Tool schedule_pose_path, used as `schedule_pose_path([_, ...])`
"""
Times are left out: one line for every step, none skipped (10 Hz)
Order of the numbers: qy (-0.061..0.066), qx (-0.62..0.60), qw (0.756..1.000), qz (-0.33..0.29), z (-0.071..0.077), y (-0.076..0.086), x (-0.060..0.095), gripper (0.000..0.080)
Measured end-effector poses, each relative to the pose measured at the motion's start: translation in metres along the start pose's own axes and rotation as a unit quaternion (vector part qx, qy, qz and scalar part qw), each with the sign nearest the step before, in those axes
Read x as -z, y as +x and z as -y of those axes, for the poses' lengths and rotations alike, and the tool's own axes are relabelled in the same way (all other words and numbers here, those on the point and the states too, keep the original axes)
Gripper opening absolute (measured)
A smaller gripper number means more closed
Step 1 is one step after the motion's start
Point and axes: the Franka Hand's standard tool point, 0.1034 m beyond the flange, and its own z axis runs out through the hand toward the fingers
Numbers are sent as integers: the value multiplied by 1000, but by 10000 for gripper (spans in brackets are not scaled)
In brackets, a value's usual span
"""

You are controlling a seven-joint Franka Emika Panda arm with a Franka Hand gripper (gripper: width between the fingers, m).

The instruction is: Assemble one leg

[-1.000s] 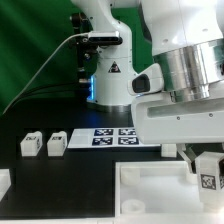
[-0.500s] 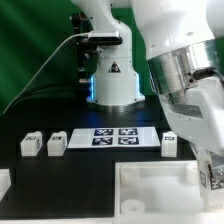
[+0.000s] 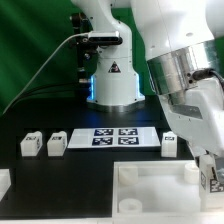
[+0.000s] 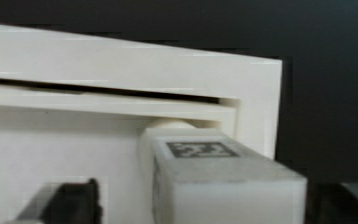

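Two spare legs [image 3: 42, 143] on the black desk [image 3: 90, 170] far to the exterior view's left of the end effector, marker board [image 3: 113, 137] between, another leg [image 3: 169, 144] nearer, end effector [image 3: 211, 178] open around a tagged leg [image 4: 208, 168], its tip at the tray [image 4: 105, 90] corner socket

Through the wrist camera you see a white leg [image 4: 220, 170] close up, its black-and-white tag facing you with what looks like "22" printed on it. The leg's narrow round end sits in a rounded notch at the corner of the large white tray-like part [image 4: 105, 95], touching it. You can make out a dark finger [image 4: 66, 203] beside the leg, blurred, with another dark shape across from it. Black table [image 4: 327, 100] lies past the tray's edge.
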Motion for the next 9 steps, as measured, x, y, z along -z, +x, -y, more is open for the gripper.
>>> schedule_pose_path([-16,67,998,1,1,-5,1,642])
schedule_pose_path([-18,109,994,-1,1,-8,0,642])
schedule_pose_path([-19,160,987,-1,0,-5,0,647])
schedule_pose_path([-20,211,977,-1,0,-4,0,647])
schedule_pose_path([-24,274,961,-1,-1,-4,0,649])
schedule_pose_path([-44,358,933,-4,-1,-5,0,649])
schedule_pose_path([-62,432,900,-4,3,-7,4,649])
schedule_pose_path([-73,531,844,-10,9,-6,7,649])
schedule_pose_path([-79,582,809,-8,7,-6,4,649])
